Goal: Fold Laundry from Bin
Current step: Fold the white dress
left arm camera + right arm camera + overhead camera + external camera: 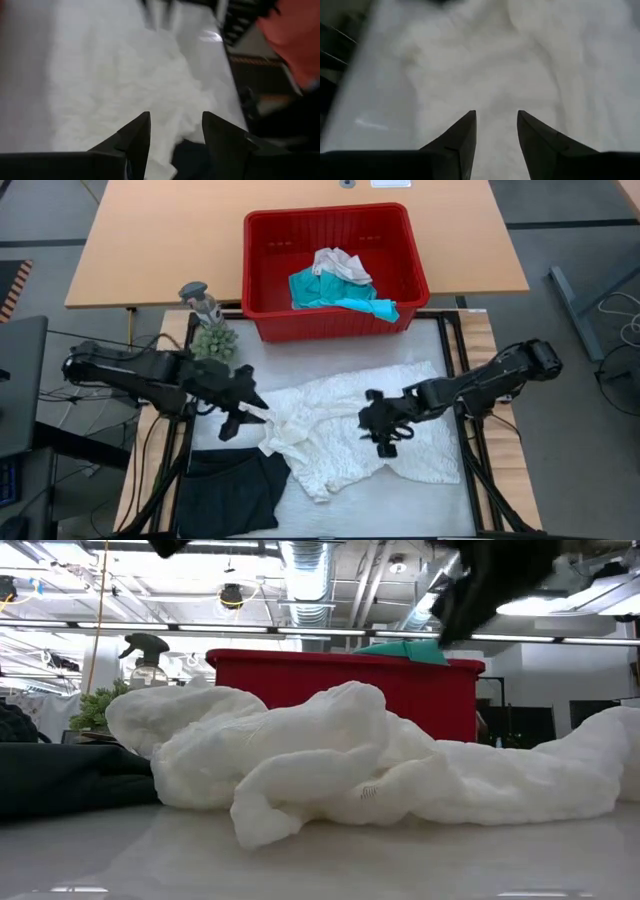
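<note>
A white lacy garment (pixel 350 425) lies crumpled on the table's middle, its left edge bunched (pixel 340 760). A black garment (pixel 230 485) lies at the near left. The red bin (pixel 330 325) stands at the far side and holds a teal garment (pixel 320 290) and a white one (pixel 340 265). My left gripper (pixel 250 415) is open over the white garment's bunched left edge (pixel 125 85). My right gripper (pixel 378 435) is open above the garment's right half (pixel 495 60). In the low view it shows well clear of the cloth (pixel 475 590).
A small green plant (pixel 215 342) and a spray bottle (pixel 200 298) stand at the table's far left, just behind my left arm. A wooden table (pixel 150 240) lies beyond the bin. Bare tabletop shows near the front edge (pixel 400 505).
</note>
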